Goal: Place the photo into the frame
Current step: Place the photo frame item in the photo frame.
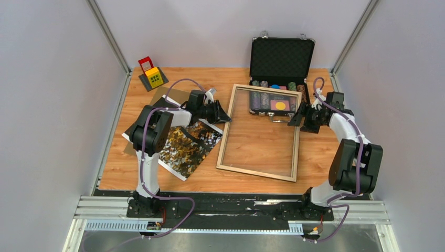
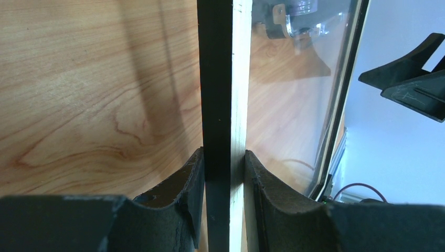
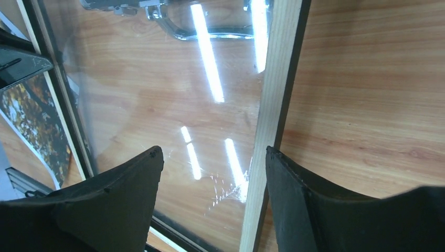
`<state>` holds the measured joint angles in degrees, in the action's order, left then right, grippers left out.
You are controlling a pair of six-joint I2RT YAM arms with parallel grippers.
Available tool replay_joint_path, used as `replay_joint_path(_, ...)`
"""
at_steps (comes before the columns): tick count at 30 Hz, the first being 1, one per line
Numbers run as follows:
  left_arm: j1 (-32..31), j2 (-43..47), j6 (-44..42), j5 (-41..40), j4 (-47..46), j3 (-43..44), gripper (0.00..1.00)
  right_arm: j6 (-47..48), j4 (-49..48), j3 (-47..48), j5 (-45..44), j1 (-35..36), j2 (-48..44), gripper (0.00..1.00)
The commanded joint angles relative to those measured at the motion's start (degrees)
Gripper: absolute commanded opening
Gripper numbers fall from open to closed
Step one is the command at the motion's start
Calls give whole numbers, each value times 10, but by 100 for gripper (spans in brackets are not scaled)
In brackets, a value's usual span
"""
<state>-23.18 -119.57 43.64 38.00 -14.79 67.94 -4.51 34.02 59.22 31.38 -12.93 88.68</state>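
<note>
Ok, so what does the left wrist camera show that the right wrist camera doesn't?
Only the left wrist view: the left tool shut on a rail of the frame, one finger on its black face, the other on its pale wood face. Only the right wrist view: the right tool open, straddling another rail without clamping it, and part of the photo at the left edge. Both: the frame's glass pane and the wooden table under it.
</note>
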Motion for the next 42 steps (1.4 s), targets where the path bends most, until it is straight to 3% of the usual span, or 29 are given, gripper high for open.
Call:
replay_joint_path(1,-2,14,-9,-45,39,-17,18,21,-1,9,-36,0,-26,70)
replay_joint_path(9,-2,20,-10,-44,40,-18,18,20,-33,-10,-47,0,2,68)
replay_joint_path(16,-2,26,-11,-44,40,-20,18,14,-60,-23,-43,0,32,60)
replay_joint_path(28,-2,28,-10,-43,39,-23,18,15,-73,-27,-49,-1,36,28)
replay_joint_path(42,-4,26,-7,-23,27,-25,19,30,-76,17,-63,-3,67,5)
